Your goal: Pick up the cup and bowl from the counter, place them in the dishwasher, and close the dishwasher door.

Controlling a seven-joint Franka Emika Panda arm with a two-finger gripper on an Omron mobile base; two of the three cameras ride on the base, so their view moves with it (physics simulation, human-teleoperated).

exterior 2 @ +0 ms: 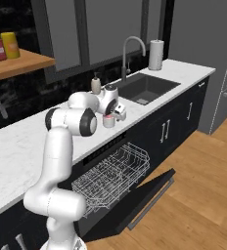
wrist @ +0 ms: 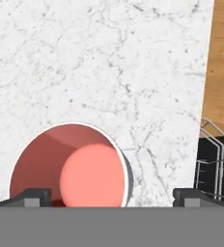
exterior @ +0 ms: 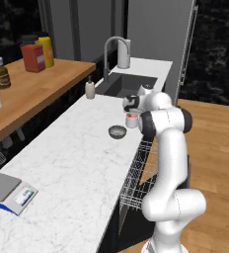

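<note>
Cup first: the small short white cup with a red-pink inside (wrist: 70, 166) sits upright on the long white marble-look counter with grey veins (exterior: 72, 163), close to its front edge, and the white arm's two-finger gripper (wrist: 111, 195) is poised directly over it. In the hand view the two small dark fingertips (wrist: 34, 195) stand far apart, wider than the cup's rim, so the jaws are spread and hold nothing. One tip lies over the cup's rim on one side while the other sits out over bare marble, so the cup is off-centre between them; I judge a small sideways correction is needed before descending. The wrist points down, presumably to bring the fingers either side of the cup wall from above.

Just beside the cup, further from the sink along the counter, rests the small shallow round grey metallic bowl with a speckled inside (exterior: 117, 131), apart from it and untouched. Both stand right above the dark black under-counter dishwasher (exterior 2: 110, 161), which makes for a short carry. Its white wire rack (exterior 2: 110, 178) is pulled out, and the flat dark black dishwasher door (exterior 2: 135, 202) hangs folded down toward the wooden floor, leaving the rack clear for loading from above. Neither dish is loaded yet, so the task looks to be at its first pick.
</note>
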